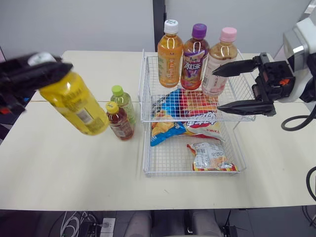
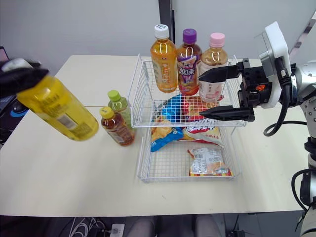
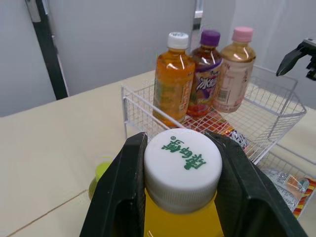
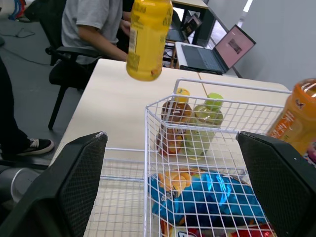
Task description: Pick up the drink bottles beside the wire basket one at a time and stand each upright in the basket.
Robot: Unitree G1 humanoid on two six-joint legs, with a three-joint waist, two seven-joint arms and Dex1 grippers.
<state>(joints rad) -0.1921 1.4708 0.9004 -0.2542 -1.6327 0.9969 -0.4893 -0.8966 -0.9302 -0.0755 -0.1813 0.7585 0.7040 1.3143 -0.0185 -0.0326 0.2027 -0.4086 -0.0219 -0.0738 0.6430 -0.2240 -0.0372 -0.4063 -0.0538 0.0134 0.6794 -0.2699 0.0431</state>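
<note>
left gripper (image 3: 181, 173) grips the yellow bottle (image 1: 74, 104) at its cap (image 3: 180, 154); it looks full, heavy, slippery. right gripper (image 1: 217, 90) hangs released.

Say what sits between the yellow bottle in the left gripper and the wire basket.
Two small bottles stand on the table between the yellow bottle and the wire basket: a green-capped bottle and a yellow-capped brown bottle. Both eye views show this.

Six drink bottles, one wire basket (image 1: 146, 148), three snack bags.
Bottles: orange bottle (image 1: 170, 57), purple-capped bottle (image 1: 194, 59), pink-capped bottle (image 1: 217, 57), green-capped bottle (image 1: 122, 101), small brown bottle (image 1: 120, 123), big yellow bottle (image 1: 76, 103). Bags: blue bag (image 1: 173, 102), red-and-white bag (image 1: 200, 117), clear pack (image 1: 210, 157).
</note>
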